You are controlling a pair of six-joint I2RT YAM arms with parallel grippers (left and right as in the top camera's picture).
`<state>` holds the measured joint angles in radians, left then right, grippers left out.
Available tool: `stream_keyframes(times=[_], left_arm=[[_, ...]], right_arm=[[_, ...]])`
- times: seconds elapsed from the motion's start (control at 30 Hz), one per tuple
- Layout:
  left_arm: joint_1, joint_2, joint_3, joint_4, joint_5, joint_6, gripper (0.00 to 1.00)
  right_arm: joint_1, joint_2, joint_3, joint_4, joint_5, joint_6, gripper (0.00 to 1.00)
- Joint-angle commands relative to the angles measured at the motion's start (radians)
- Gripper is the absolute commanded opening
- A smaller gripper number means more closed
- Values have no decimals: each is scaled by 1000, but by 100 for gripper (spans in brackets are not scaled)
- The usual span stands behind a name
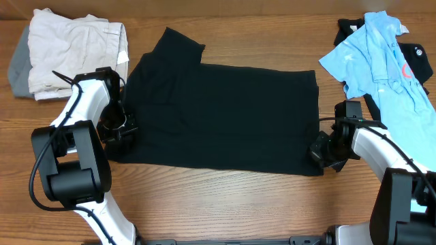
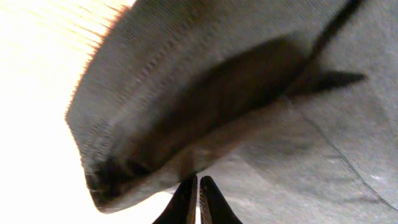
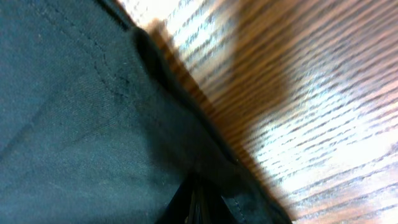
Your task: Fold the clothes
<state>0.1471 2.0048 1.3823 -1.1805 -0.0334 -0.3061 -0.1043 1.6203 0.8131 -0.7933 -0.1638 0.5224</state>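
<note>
The black shirt (image 1: 225,116) lies spread across the middle of the table, one sleeve pointing to the back left. My left gripper (image 1: 119,129) sits at its left edge. In the left wrist view that gripper (image 2: 198,180) is shut, its tips pinching a raised fold of the shirt (image 2: 205,93). My right gripper (image 1: 319,151) rests at the shirt's front right corner. In the right wrist view this gripper (image 3: 196,193) is shut on the stitched hem (image 3: 155,56), its dark fingers half buried in the cloth. A light blue polo (image 1: 381,54) lies at the back right.
A crumpled white garment (image 1: 75,51) lies over a grey cloth (image 1: 19,68) at the back left. Another black garment (image 1: 419,61) shows under the blue polo. Bare wooden table (image 1: 225,204) runs along the front edge.
</note>
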Motion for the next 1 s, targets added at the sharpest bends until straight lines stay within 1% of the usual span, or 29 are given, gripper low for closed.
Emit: stream_keyframes(times=[0.0, 0.1, 0.27, 0.33, 0.5, 0.7, 0.73, 0.77, 0.8, 0.83, 0.87, 0.9, 0.93, 0.97], left_arm=[[26, -22, -5, 3, -37, 26, 7], [45, -22, -5, 2, -36, 26, 7], [53, -23, -5, 2, -36, 22, 4], [53, -23, 0, -1, -34, 22, 4], [48, -31, 76, -77, -14, 22, 4], [23, -100, 227, -185, 0, 24, 4], [16, -116, 247, -187, 24, 32, 5], [7, -133, 264, -183, 68, 50, 9], [-5, -150, 281, -171, 142, 85, 15], [-15, -163, 292, -154, 218, 123, 23], [-27, -175, 301, -133, 293, 153, 33], [-40, -184, 307, -104, 360, 174, 63], [-53, -190, 313, -69, 418, 185, 88], [-68, -195, 318, -29, 468, 188, 100]], right_arm=[[-21, -6, -9, 27, 85, 32, 4], [-51, -6, -5, 32, 99, 32, 4], [-98, -6, 9, 26, 104, 31, 4], [-113, -6, 33, 3, 104, 28, 4], [-133, -6, 160, -113, 112, 25, 4], [-133, -8, 401, -292, 128, 24, 4], [-133, -8, 438, -313, 120, 14, 11], [-132, -8, 471, -323, 93, -15, 28], [-132, -8, 503, -328, 32, -67, 44], [-130, -8, 525, -326, -43, -124, 65], [-130, -8, 539, -319, -124, -178, 86], [-130, -8, 547, -310, -202, -225, 100], [-129, -8, 549, -299, -273, -266, 100], [-127, -8, 549, -290, -325, -293, 100]])
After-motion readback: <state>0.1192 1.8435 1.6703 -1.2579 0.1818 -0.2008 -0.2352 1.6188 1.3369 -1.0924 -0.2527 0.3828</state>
